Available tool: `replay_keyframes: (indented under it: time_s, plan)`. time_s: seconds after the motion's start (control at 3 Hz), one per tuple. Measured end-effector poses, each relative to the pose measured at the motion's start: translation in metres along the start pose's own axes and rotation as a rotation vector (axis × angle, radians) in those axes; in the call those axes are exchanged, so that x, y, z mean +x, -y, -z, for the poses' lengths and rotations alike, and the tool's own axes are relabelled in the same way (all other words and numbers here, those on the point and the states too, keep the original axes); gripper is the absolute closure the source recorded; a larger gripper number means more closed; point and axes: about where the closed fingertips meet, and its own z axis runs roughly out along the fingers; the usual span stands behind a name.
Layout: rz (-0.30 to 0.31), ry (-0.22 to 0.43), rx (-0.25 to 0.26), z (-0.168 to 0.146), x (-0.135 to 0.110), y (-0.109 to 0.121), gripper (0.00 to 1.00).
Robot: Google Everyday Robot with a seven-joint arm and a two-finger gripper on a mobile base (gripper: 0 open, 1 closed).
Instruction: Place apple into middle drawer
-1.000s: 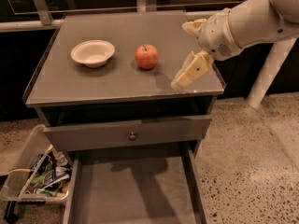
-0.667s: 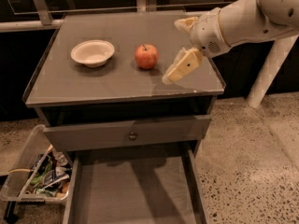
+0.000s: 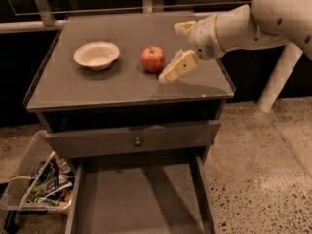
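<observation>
Holding gripper [image 3: 173, 52] jaws spread: one apple [image 3: 152, 58] just left, one middle drawer [image 3: 141, 199] below, one bin [image 3: 19, 177] containing perhaps wrappers.

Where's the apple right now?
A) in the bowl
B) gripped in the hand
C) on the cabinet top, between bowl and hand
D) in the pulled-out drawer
C: the apple sits on the cabinet top, with the bowl on one side and the open hand close on the other, not gripping it.

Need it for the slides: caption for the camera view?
Gripper, jaws open, beside the apple on the cabinet top; the middle drawer stands pulled out below.
</observation>
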Motion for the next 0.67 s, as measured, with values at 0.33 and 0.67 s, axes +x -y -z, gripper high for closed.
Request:
replay_keyframes:
  time_s: [0.33,0.67]
  plan:
    - [-0.011,-0.006,0.014,-0.02,0.008,0.018,0.0]
    - [-0.002,-0.024,0.033,-0.034,0.012,0.038,0.0]
